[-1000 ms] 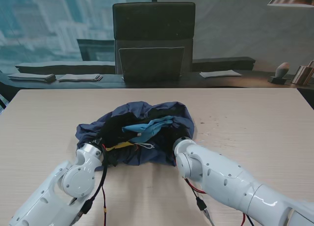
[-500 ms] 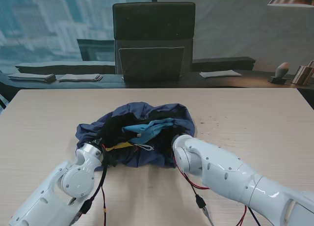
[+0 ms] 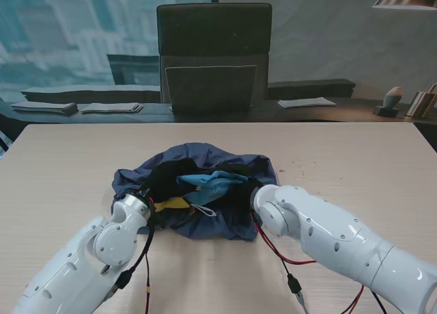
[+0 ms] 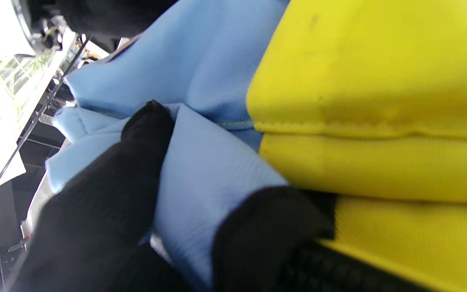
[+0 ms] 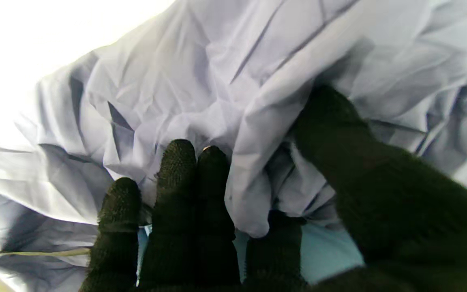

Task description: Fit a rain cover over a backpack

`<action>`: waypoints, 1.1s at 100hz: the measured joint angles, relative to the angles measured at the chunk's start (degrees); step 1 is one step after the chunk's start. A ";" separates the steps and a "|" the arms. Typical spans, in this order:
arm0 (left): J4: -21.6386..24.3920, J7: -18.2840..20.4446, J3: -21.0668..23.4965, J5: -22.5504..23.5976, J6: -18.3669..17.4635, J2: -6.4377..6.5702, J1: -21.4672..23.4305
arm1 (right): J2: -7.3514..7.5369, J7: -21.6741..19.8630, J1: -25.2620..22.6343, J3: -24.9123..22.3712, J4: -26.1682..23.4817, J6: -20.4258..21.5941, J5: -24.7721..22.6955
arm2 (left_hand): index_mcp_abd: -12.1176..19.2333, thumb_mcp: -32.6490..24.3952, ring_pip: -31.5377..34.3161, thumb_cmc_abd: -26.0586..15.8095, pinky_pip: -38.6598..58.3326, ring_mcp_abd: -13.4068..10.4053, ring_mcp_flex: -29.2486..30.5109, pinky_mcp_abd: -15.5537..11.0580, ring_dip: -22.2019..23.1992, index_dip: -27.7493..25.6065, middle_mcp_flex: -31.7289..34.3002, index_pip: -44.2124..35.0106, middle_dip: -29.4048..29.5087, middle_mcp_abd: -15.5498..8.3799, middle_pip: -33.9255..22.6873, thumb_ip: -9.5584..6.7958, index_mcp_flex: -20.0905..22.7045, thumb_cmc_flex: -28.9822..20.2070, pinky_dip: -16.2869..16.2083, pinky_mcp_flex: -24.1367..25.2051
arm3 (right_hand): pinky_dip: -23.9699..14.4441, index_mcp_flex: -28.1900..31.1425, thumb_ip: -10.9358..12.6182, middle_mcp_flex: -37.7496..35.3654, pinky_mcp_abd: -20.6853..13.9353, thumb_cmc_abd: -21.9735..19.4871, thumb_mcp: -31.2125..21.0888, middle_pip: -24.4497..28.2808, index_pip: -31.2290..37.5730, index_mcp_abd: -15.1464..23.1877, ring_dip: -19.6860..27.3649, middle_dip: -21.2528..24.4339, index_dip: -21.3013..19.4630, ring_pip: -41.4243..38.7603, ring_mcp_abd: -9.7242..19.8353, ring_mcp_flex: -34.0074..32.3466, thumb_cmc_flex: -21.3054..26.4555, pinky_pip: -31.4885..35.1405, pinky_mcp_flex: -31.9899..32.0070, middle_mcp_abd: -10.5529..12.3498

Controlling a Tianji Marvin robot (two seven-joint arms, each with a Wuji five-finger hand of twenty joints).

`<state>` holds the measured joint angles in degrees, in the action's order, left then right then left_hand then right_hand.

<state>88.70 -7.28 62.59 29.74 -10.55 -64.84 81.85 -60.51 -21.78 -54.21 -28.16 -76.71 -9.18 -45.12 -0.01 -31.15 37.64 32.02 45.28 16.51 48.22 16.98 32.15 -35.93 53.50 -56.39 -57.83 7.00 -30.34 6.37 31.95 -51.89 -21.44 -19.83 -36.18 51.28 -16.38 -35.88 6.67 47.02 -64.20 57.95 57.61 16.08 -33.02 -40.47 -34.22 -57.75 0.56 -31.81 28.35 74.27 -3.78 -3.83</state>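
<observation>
A light-blue and yellow backpack (image 3: 208, 186) lies mid-table inside a crumpled navy rain cover (image 3: 205, 222). My left hand (image 3: 153, 208), in a black glove, is tucked in at the bundle's left side; the left wrist view shows its fingers (image 4: 136, 162) pressed into a fold of the backpack's blue cloth (image 4: 201, 178) beside its yellow panel (image 4: 371, 101). My right hand (image 3: 247, 194) is buried at the right side; the right wrist view shows its fingers (image 5: 185, 190) and thumb closed on a fold of the rain cover (image 5: 253, 162).
The wooden table (image 3: 355, 164) extends around the bundle on all sides. A black chair (image 3: 214, 54) stands beyond the far edge. Red and black cables (image 3: 290, 259) trail from both forearms onto the table near me.
The bundle has shifted a little to the right. My right arm swung outward to the right with the cover's edge, and my left hand moved slightly forward into the bundle.
</observation>
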 measured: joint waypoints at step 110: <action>-27.57 8.03 -19.72 -3.40 -10.44 -1.06 -23.05 | 3.69 -5.53 -21.11 -28.07 -14.44 25.31 1.76 | 7.95 -0.06 0.00 -0.04 5.11 -1.53 0.69 -2.05 -0.05 -0.55 2.13 -1.39 1.75 -2.00 -0.04 0.56 1.14 3.80 -2.83 2.09 | 9.89 2.07 -0.68 -21.71 2.08 -2.94 -5.92 -14.59 -6.27 -0.86 6.25 6.20 -15.94 14.04 1.36 -4.77 2.23 -9.84 5.49 0.32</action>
<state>61.12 0.75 42.87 26.34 -20.99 -65.90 58.79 -56.82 -27.31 -75.31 -56.23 -91.15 16.14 -43.36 7.94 -31.21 37.64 31.98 50.39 14.98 48.91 14.93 32.09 -36.48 55.63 -57.79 -56.08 5.00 -30.37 6.93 33.09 -48.10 -24.27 -17.74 -26.29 53.34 -17.05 -57.59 8.75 44.09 -70.12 43.36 51.34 15.22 -26.77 -34.27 -50.16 -43.72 1.92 -36.58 30.58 64.43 1.72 -3.52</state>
